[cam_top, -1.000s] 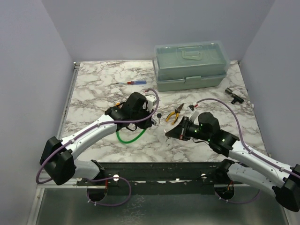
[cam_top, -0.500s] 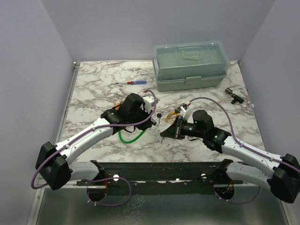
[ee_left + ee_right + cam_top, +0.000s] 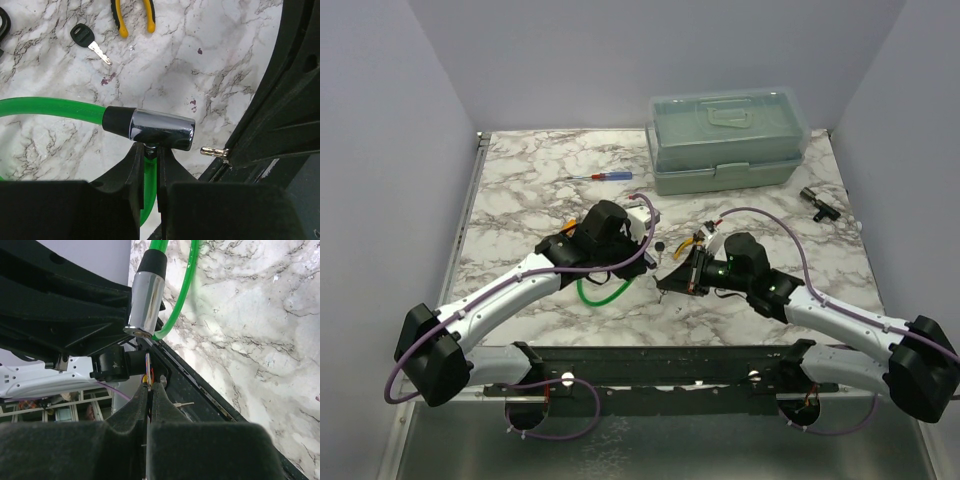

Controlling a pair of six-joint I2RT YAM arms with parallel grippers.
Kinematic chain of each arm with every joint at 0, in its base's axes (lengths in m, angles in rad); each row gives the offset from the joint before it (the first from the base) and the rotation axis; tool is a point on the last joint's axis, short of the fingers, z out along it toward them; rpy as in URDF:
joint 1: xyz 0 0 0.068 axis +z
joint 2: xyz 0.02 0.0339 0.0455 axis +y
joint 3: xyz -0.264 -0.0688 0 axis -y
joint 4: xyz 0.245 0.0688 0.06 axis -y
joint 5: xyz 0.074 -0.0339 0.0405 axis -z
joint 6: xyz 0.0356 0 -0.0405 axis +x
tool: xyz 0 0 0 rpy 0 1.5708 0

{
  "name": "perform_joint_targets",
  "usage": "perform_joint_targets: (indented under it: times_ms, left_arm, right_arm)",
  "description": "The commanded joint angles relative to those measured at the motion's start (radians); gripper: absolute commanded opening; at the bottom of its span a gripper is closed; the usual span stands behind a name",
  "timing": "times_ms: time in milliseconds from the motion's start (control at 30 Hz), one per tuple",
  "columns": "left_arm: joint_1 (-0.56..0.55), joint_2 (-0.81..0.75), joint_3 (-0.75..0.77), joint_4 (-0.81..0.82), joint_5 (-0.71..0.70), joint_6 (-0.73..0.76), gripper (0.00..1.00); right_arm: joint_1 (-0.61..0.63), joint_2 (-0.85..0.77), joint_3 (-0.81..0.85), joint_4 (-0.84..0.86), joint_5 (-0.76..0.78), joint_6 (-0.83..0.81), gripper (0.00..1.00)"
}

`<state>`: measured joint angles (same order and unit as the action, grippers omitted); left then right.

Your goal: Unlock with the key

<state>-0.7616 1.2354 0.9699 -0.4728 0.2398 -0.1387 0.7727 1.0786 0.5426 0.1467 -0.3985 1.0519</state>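
Seemingly mid-approach. Over the last second the right arm has edged slightly leftward over the marble table, bringing the right gripper a little closer to the left gripper. The left gripper stands narrow, clamped on the lock just beneath its chrome barrel, with the green cable trailing away to the side. The right gripper's fingers are pressed together on a short metal blade, probably a key's. Its tip is just beside the barrel's open end, not yet inside and a little off the barrel's line.

The move has narrowed the gap, so insertion looks like the step in hand, with fine alignment to the keyhole yet to be made.

The key, dark-headed with a silver blade, lies untouched on the table, well apart from the lock and near the yellow-handled pliers.

No brand, label or writing can be read on the barrel, the tools or the green toolbox.
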Motion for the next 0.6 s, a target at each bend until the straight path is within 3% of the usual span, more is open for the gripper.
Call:
perform_joint_targets:
  times_ms: [0, 567]
  left_arm:
    - [-0.013, -0.032, -0.008, 0.040, 0.016, 0.023, 0.00]
    - [-0.022, -0.030, -0.011, 0.039, 0.007, 0.030, 0.00]
  right_arm:
    - [0.005, 0.010, 0.022, 0.047, -0.005, 0.003, 0.00]
    - [0.003, -0.029, 0.029, -0.007, 0.078, -0.029, 0.00]
